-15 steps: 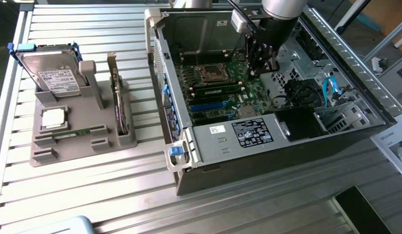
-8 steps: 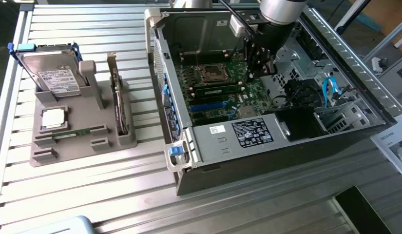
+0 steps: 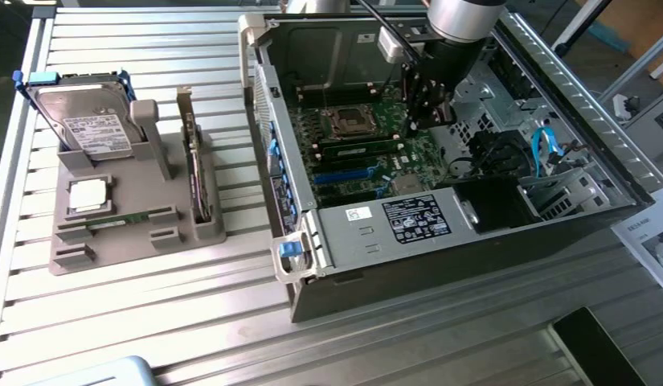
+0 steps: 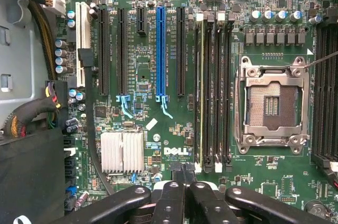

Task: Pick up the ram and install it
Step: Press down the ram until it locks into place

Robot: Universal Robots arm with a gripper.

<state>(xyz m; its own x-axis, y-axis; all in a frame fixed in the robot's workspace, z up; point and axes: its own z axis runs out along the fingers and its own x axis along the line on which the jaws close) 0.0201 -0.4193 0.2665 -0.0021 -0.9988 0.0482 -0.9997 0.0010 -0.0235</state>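
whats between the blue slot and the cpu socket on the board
Wrist view: from the blue slot toward the cpu socket, one black slot, then the memory slots, one holding a stick.

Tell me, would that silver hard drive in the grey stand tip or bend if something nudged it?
Probably stiff: the hard drive looks like a metal-cased box. Likely heavy for its size, for the same reason. It stands on edge, leaning back in the grey stand, so a nudge might rock it, though the stand's slot should check a fall.
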